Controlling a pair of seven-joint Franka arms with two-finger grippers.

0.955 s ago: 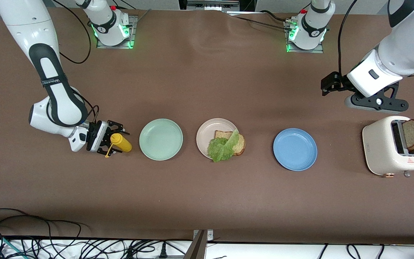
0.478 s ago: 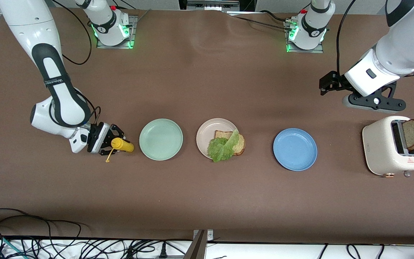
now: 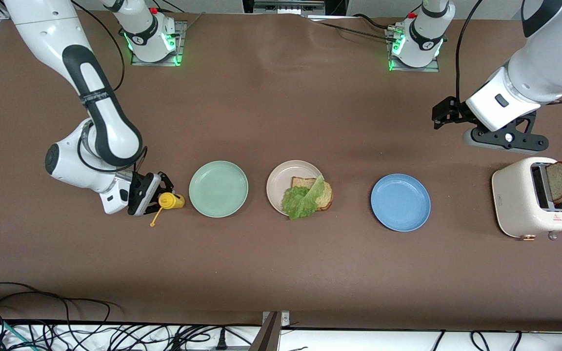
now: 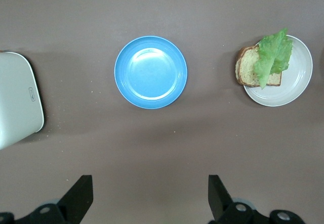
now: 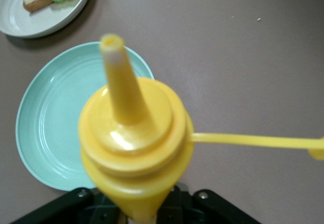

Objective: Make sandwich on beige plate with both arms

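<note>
Now we've got the right gripper clamped on the yellow bottle, tipped more upright beside the mint plate; left gripper wide open, waiting near toaster; sandwich half-built on beige plate, sauce prob next.

Even overhead light; soft shadows on worktop; yellow bottle blurred close-up; glare on blue plate
</note>
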